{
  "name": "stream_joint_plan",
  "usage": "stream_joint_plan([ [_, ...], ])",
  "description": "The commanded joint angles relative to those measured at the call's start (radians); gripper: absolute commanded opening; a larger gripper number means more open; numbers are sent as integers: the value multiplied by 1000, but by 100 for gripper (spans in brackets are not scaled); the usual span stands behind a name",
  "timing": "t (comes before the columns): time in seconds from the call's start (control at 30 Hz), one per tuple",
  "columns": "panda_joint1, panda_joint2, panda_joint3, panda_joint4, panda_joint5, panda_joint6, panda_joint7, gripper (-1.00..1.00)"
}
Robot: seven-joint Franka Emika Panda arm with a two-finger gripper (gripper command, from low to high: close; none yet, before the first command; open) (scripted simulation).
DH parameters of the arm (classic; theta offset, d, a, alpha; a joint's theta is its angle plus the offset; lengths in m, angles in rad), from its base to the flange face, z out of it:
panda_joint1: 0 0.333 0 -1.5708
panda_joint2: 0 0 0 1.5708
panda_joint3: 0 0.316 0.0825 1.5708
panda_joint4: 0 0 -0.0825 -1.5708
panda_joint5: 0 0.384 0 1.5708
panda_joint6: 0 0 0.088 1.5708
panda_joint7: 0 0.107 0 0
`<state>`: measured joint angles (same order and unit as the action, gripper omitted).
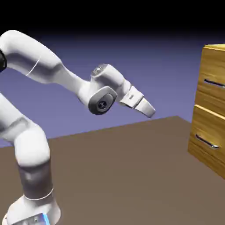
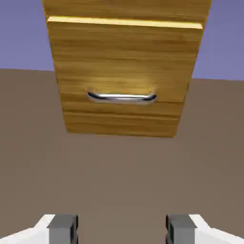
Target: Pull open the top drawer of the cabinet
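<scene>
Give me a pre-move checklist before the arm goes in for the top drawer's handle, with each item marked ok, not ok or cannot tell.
1. Gripper open, nothing between the fingers: ok, hand view shows them apart and empty.
2. Path from the gripper to the cabinet free: ok, only bare table between.
3. Top drawer shut, handle exposed: ok.
4. Gripper at top handle height: not ok; it hangs below that handle in the exterior view.
5. Hand camera aimed at the top handle: cannot tell; one handle shows, which drawer is unclear.
6. Gripper close enough to grasp: not ok, clearly short of the cabinet.
</scene>
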<state>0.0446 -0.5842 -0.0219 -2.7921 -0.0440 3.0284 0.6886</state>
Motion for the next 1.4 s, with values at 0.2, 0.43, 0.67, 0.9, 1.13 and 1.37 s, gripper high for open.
stream_joint_plan([
  [0.2,189,-82,-127,104,-256,-50,-304,0],
  [0.43,379,-164,-254,208,-511,-100,-609,0],
  [0.67,568,-246,-381,312,-767,-149,-913,0],
  [0.9,757,-329,-508,416,-1022,-199,-1218,0],
  [1.13,947,-411,-635,520,-1278,-249,-1522,0],
  [1.37,1136,-493,-762,625,-1533,-299,-1827,0],
])
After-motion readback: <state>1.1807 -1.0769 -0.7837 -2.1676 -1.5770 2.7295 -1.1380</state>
